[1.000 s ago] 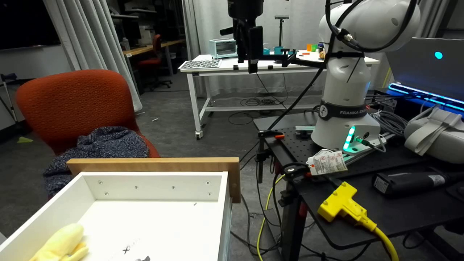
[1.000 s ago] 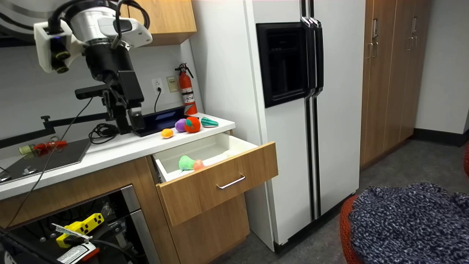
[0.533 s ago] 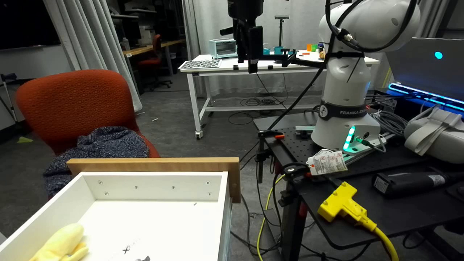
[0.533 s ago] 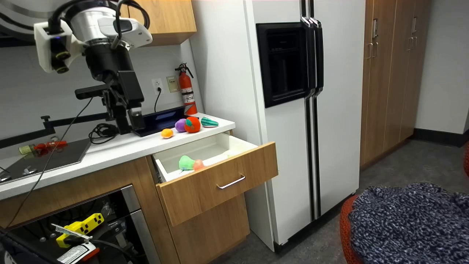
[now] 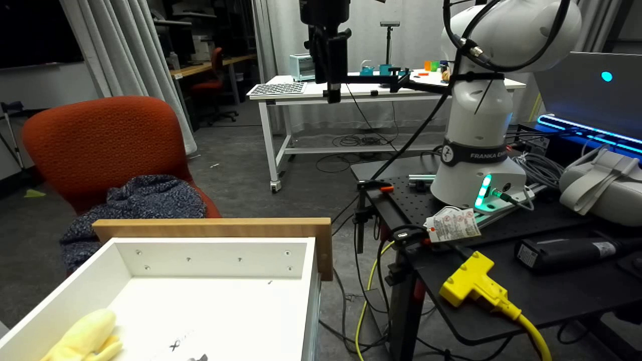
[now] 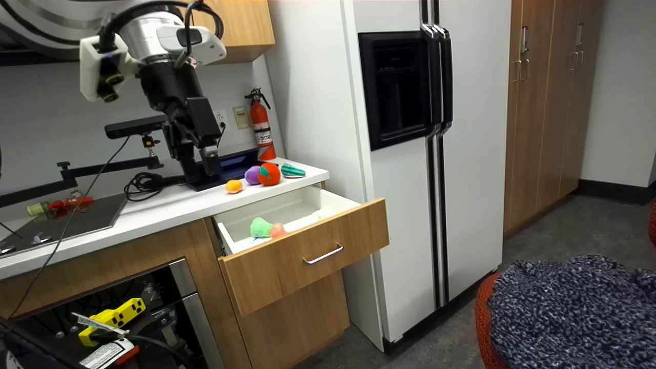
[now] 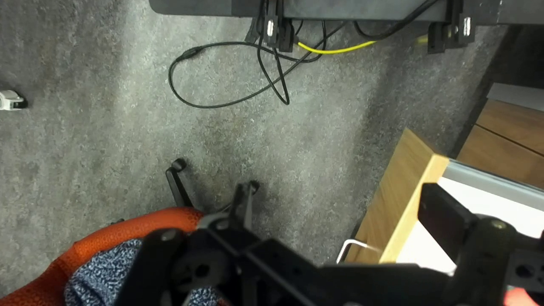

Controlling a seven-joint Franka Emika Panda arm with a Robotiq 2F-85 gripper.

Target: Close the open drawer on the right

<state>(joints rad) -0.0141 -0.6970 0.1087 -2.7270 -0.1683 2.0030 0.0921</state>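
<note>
The tool (image 7: 338,197) hangs in the air with its jaws spread wide apart; lower down, the drawer (image 6: 305,246) stands pulled out beneath the worktop (image 6: 174,207), holding a green toy (image 6: 260,228), a peach toy (image 6: 278,230) and a yellow toy (image 5: 88,331); on the worktop lie an orange toy (image 6: 233,186), a purple toy (image 6: 251,175), a red toy (image 6: 269,175) and a striped toy (image 6: 293,171), a fridge (image 6: 400,189) stands just beside the drawer, and a red chair (image 5: 105,135) bearing a dark cloth (image 5: 155,195) is beyond the drawer's front
</note>
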